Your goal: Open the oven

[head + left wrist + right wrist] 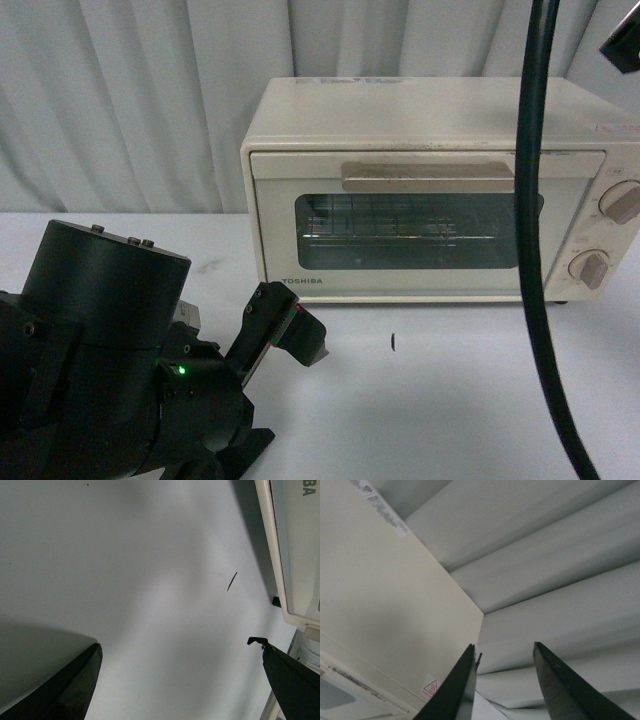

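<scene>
The oven [430,190] stands at the surface's [450,400] far edge, toward the right corner, its right side cut off by the frame. A black cable [530,200] crosses the shut door and hides a strip of glass. The left arm's dark bulk covers the near left corner. The surface is white and matte, with one small dark mark [394,342], and a pale pleated curtain [120,100] hangs behind. The oven is cream and boxy with a beige bar handle [425,177]; its wire rack [400,225] is dim behind the glass. The left hand [176,647] gapes wide and empty. The right hand [504,647], over the oven's top, is narrowly parted and holds nothing.
</scene>
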Controlling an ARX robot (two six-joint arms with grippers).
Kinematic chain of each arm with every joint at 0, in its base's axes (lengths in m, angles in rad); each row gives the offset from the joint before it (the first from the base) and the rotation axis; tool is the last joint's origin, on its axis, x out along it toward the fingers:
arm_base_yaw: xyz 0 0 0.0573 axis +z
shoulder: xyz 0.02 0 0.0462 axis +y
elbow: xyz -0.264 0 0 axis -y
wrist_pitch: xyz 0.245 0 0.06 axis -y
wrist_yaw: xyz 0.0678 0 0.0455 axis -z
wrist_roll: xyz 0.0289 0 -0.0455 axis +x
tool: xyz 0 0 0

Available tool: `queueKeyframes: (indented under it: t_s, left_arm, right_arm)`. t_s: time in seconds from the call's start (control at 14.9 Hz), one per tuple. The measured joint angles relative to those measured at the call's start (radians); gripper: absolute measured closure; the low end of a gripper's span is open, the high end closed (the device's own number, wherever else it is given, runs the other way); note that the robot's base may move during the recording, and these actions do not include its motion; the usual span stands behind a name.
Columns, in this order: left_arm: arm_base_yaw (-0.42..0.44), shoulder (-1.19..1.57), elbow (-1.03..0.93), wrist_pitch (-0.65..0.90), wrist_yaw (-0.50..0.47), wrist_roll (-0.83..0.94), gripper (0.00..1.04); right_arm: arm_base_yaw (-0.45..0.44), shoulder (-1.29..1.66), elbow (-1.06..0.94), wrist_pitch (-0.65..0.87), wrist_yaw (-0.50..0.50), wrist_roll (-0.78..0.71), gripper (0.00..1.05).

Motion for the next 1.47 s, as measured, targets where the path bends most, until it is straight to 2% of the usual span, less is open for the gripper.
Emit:
queueKeyframes:
  t_s: [0.27,0.4,0.67,1.0,1.47]
  left_arm:
    - [0.000,0.000,0.000,0.000,0.000,0.000,0.07]
    - [0.000,0.000,0.000,0.000,0.000,0.000,0.07]
    - [0.000,0.000,0.000,0.000,0.001,0.000,0.07]
    - [0.000,0.000,0.000,0.000,0.000,0.000,0.07]
    - [0.000,0.000,0.000,0.000,0.000,0.000,0.07]
  right_arm:
    - [0.000,0.024,-0.003,-0.035,-0.115,-0.188,1.01]
    - [0.001,0.039,-0.032,-0.049,-0.182,-0.272,1.03]
    - [0.026,0.098,-0.071,-0.064,-0.218,-0.346,1.03]
    - [0.046,0.173,-0.068,-0.086,-0.235,-0.351,1.03]
    - [0.027,0.282,0.029,-0.089,-0.326,-0.341,1.03]
